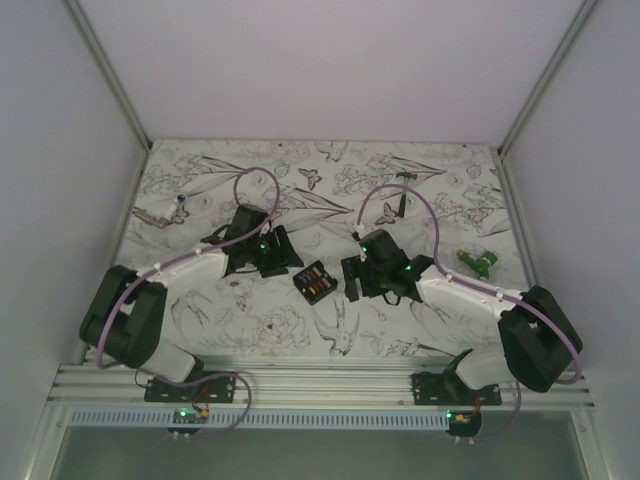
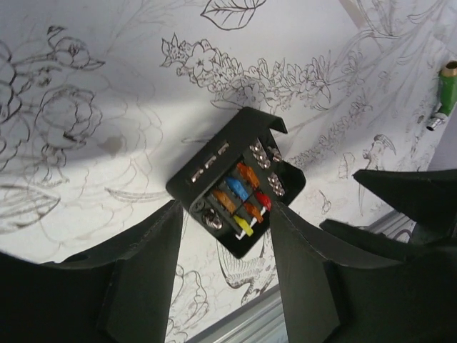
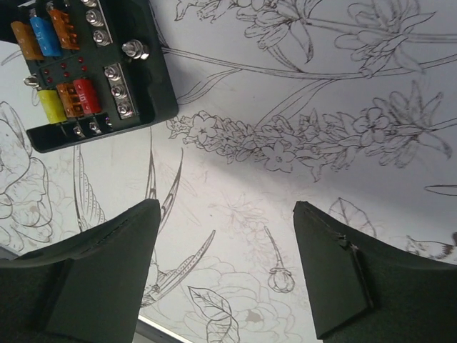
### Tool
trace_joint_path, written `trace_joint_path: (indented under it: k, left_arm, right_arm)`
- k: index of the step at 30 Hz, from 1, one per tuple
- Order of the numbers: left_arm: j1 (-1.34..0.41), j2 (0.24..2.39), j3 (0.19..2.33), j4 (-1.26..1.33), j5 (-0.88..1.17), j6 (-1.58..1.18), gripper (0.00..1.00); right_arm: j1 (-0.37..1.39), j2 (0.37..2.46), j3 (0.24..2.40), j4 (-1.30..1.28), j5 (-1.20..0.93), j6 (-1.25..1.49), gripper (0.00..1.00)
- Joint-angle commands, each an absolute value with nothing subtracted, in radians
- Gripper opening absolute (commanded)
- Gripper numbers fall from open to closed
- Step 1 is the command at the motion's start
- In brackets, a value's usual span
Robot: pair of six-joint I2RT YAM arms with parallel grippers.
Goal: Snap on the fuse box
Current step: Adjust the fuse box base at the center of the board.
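The scene is lit brightly and evenly from above with diffuse white light. Soft grey shadows are cast on the floral table cover [image 3: 300, 107] beside the fuse box [image 3: 93, 71]. Small glints are seen on its screws [image 3: 120, 91]. The overhead view is rendered softer, with less detail.

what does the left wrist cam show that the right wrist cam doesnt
Only the left wrist: the green object at the right edge, and the left gripper, open, with the fuse box seen between its fingers. Only the right wrist: the view between the fingers of the right gripper, open over the bare flower-printed cover, the box off to its upper left. Both: the fuse box with its coloured fuses, lying on the cover.
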State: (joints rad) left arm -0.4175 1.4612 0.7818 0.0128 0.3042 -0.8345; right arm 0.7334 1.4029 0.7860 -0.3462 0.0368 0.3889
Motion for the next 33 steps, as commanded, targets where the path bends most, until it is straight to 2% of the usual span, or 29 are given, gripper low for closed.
trace_joint_path:
  k: [1,7,16,20,29,33]
  left_arm:
    - [-0.413,1.563,0.856,-0.033,0.367,-0.771,0.55]
    - [-0.416,1.625,0.896,-0.033,0.424,-0.768,0.55]
    - [-0.42,1.606,0.826,-0.006,0.442,-0.81,0.56]
    - [-0.424,1.594,0.805,0.003,0.446,-0.824,0.56]
    - [-0.443,1.538,0.759,0.013,0.413,-0.851,0.56]
    - [-0.437,1.486,0.719,0.012,0.362,-0.859,0.6]
  right_arm:
    - [0.726,1.377,0.746,-0.202,-0.015,0.48,0.82]
    - [0.727,1.468,0.741,-0.131,-0.053,0.506,0.8]
    - [0.727,1.626,0.824,-0.089,-0.076,0.487,0.63]
    - [0.726,1.67,0.866,-0.087,-0.083,0.472,0.59]
    - [0.726,1.703,0.948,-0.13,-0.056,0.413,0.59]
    - [0.7,1.636,0.938,-0.206,0.041,0.369,0.67]
